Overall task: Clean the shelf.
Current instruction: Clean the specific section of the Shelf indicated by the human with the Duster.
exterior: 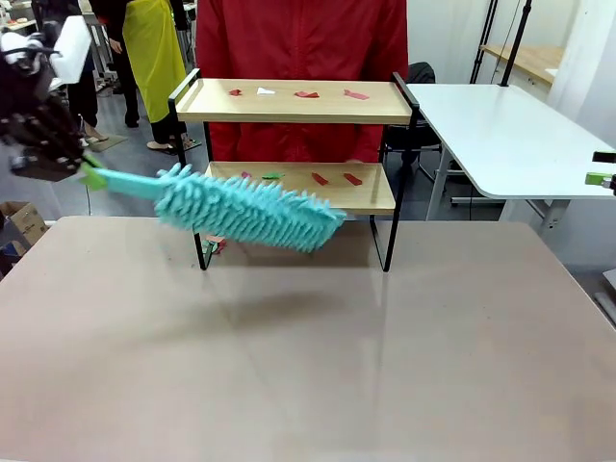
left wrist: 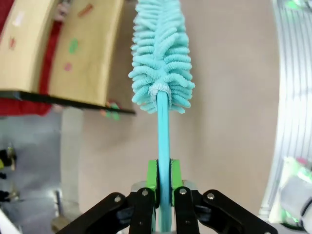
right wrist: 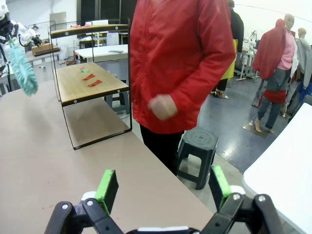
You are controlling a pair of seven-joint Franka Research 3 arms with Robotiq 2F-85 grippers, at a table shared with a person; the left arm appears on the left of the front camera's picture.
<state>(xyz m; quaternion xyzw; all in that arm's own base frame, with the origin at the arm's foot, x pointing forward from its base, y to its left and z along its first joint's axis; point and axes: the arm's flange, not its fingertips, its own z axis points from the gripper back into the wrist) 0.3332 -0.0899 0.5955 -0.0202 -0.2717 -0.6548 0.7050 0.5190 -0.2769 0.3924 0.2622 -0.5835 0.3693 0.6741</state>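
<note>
The left gripper (left wrist: 163, 175) was clamped shut on the thin turquoise handle of a fluffy microfibre duster (left wrist: 162, 48), with a green pad pressed against each side of the handle. The gripper hung above the far left part of the beige table (exterior: 289, 366), to the left of the shelf (exterior: 289, 113). The duster head slanted rightward and slightly down across the front of the lower board; whether it touched the board could not be told. The shelf stood upright at the table's far edge, just in front of a person in a red jacket (exterior: 298, 38). Small red, green and white paper scraps (exterior: 306, 94) lay on both boards. The right gripper (right wrist: 163, 183) was well off to the shelf's right, its jaws spread wide and holding nothing.
</note>
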